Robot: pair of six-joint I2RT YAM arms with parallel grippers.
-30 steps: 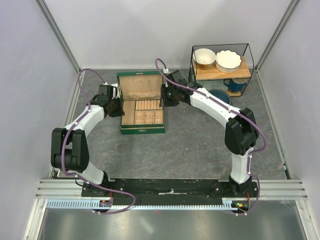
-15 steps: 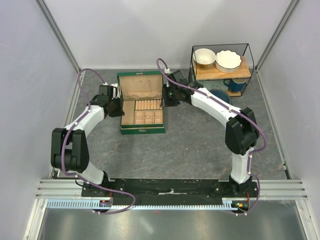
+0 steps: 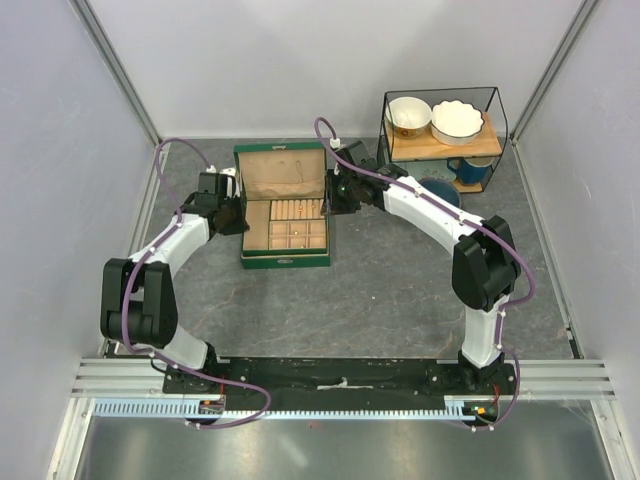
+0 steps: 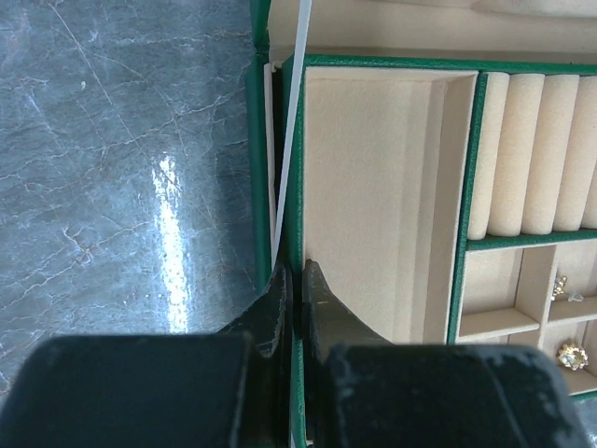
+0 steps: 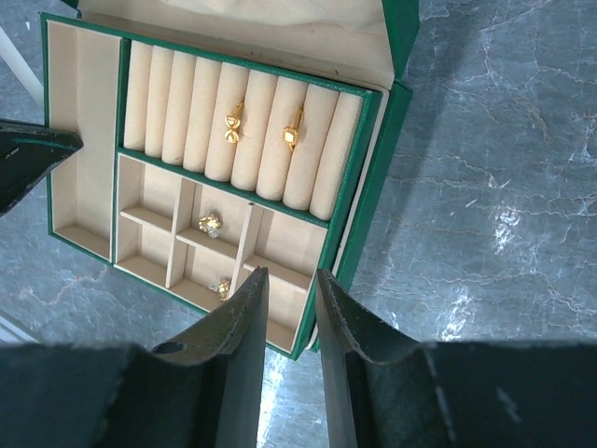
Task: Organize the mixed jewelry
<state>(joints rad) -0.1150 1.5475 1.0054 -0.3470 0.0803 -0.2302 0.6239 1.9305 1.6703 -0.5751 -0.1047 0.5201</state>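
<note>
The green box [image 3: 285,258] with tan compartments stands open at the table's back left. In the right wrist view two gold rings [image 5: 233,121] [image 5: 292,132] sit in the ring rolls, and two gold studs [image 5: 210,224] [image 5: 222,287] lie in small compartments. The studs also show in the left wrist view [image 4: 571,355]. My left gripper [image 3: 233,214] [image 4: 295,280] is shut on the box's left wall [image 4: 295,140]. My right gripper [image 3: 336,196] [image 5: 287,280] is nearly shut and empty, above the box's right edge [image 5: 350,233]. No silvery bangle shows.
A wire shelf [image 3: 442,135] at the back right holds two bowls [image 3: 408,116] [image 3: 457,120] on top and a blue mug [image 3: 468,170] below. White walls enclose the grey table [image 3: 390,290]. A white strip [image 4: 297,84] runs along the box's left side.
My right gripper has held almost still above the box's right edge. The left gripper has held still on the wall.
</note>
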